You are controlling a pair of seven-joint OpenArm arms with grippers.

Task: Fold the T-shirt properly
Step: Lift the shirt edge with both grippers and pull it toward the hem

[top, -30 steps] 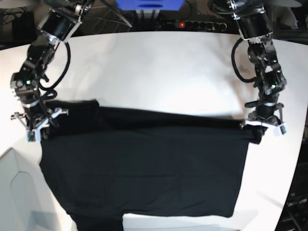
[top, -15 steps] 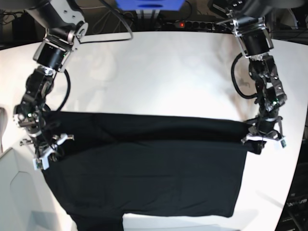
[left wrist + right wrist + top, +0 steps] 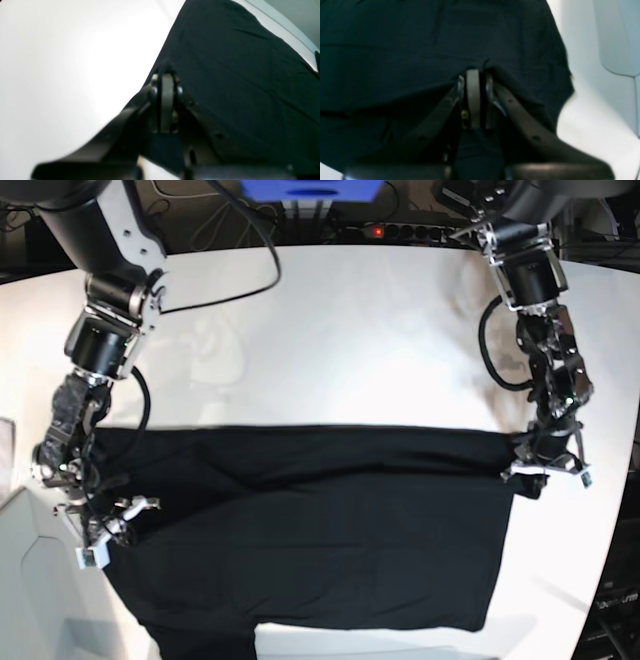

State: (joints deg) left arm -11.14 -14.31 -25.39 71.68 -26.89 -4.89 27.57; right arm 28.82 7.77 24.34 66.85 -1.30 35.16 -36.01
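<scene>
The black T-shirt (image 3: 320, 530) lies spread on the white table (image 3: 330, 330), its far edge folded over toward the front. No print or label shows. My left gripper (image 3: 527, 475) is shut on the shirt's edge at the right side of the base view; in the left wrist view the gripper (image 3: 166, 72) pinches black cloth (image 3: 237, 75). My right gripper (image 3: 103, 532) is shut on the shirt's edge at the left side; in the right wrist view the gripper (image 3: 475, 72) pinches a bunch of the black cloth (image 3: 395, 50).
A power strip (image 3: 400, 230) and cables lie beyond the table's far edge, next to a blue box (image 3: 310, 190). A pale grey surface (image 3: 30, 580) sits off the table's front left. The table's right edge runs close to my left gripper.
Both grippers have pulled the shirt's held edge toward the front of the table. The right gripper moved farthest, down the left side; the left gripper moved only a little.
</scene>
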